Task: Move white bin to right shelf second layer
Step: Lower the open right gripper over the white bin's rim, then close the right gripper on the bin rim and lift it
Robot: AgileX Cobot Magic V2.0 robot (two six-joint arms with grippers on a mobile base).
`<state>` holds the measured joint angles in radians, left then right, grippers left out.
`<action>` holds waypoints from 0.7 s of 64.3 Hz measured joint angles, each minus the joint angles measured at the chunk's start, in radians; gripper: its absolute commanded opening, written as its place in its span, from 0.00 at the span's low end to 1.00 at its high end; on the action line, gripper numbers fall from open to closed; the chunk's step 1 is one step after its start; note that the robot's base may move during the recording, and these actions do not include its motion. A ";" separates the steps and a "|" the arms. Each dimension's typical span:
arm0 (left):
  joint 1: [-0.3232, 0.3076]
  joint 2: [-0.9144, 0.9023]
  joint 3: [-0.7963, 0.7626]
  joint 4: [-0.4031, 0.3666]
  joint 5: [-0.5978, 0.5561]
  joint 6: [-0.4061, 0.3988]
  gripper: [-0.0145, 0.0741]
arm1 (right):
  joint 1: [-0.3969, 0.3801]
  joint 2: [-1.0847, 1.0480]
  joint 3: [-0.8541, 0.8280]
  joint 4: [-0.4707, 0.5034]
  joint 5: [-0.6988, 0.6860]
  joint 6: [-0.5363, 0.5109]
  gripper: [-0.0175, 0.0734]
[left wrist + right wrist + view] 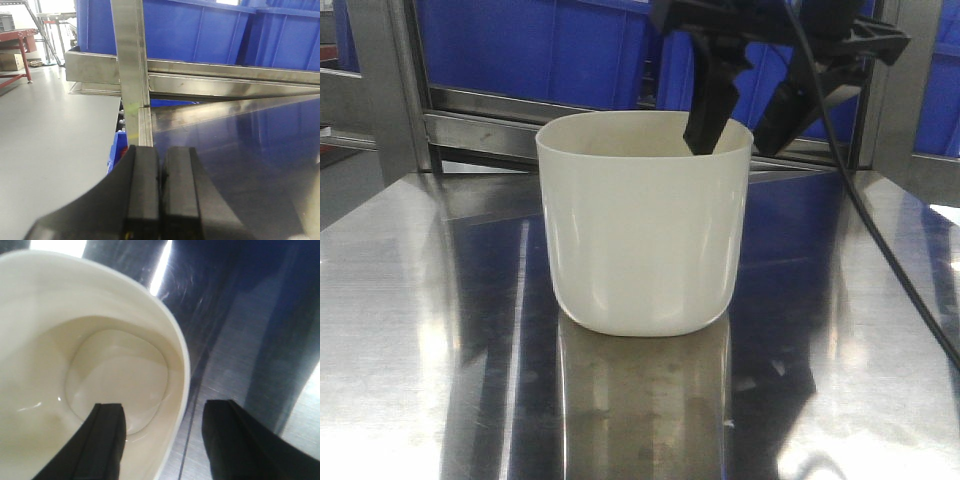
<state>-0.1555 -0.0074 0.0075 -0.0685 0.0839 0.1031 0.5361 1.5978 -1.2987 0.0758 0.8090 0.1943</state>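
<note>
The white bin [640,230] stands upright on the shiny steel tabletop [410,300], near its middle. My right gripper [735,140] hangs over the bin's far right rim. It is open, with one black finger [705,115] dipped inside and the other [785,110] outside. In the right wrist view the bin [115,365] is empty, and the right gripper [165,410] straddles its wall without clamping it. My left gripper [161,152] is shut with nothing between its pads, near the table's left edge. The right shelf second layer is out of view.
Large blue crates [520,45] sit on a steel rack rail [480,125] just behind the table. A steel upright post [131,60] rises at the table's corner, with grey floor [50,140] to its left. A black cable [880,240] trails down from the right arm.
</note>
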 measured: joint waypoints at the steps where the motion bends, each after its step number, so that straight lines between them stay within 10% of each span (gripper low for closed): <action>1: 0.000 0.000 0.000 0.000 0.000 0.000 0.26 | 0.000 0.006 0.000 0.000 0.000 0.000 0.70; 45: 0.000 0.000 0.000 0.000 0.000 0.000 0.26 | 0.000 0.127 -0.001 0.000 0.000 0.001 0.62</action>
<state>-0.1555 -0.0074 0.0075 -0.0685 0.0839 0.1031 0.5361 1.7248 -1.2994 0.0761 0.8090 0.1949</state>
